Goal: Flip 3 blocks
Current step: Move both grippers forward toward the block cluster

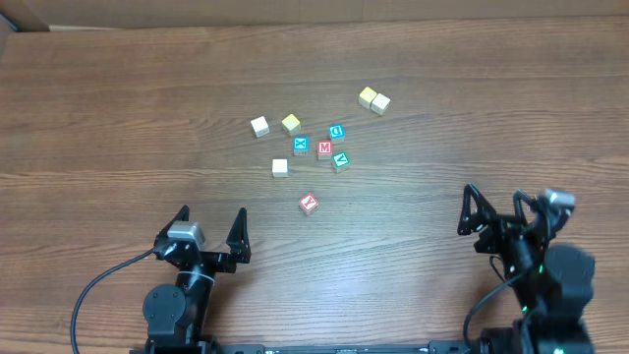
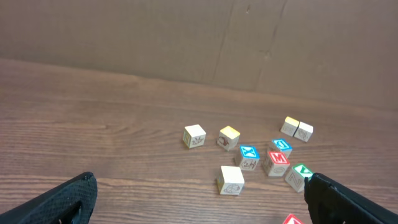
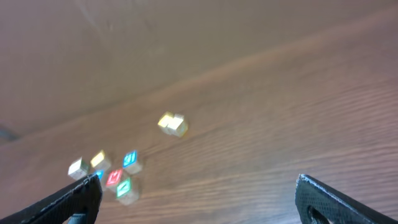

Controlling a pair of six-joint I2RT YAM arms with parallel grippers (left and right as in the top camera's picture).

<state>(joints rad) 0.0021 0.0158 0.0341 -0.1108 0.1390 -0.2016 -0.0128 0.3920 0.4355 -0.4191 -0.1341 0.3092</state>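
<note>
Blocks [image 1: 309, 204]: found them loose on the counter [image 1: 118, 118], judged all three flips undone, saw left claw [image 1: 212, 214] and right claw [image 1: 494, 202] spread wide, empty.

table [image 1: 98, 118]: brown wood | on it: ten small cubes [image 1: 324, 149] — loosely clustered

Your workspace: a wood-grain table [image 1: 118, 118].
Behind its far edge you have a plain brown board wall [image 2: 124, 31], evenly lit.
</note>
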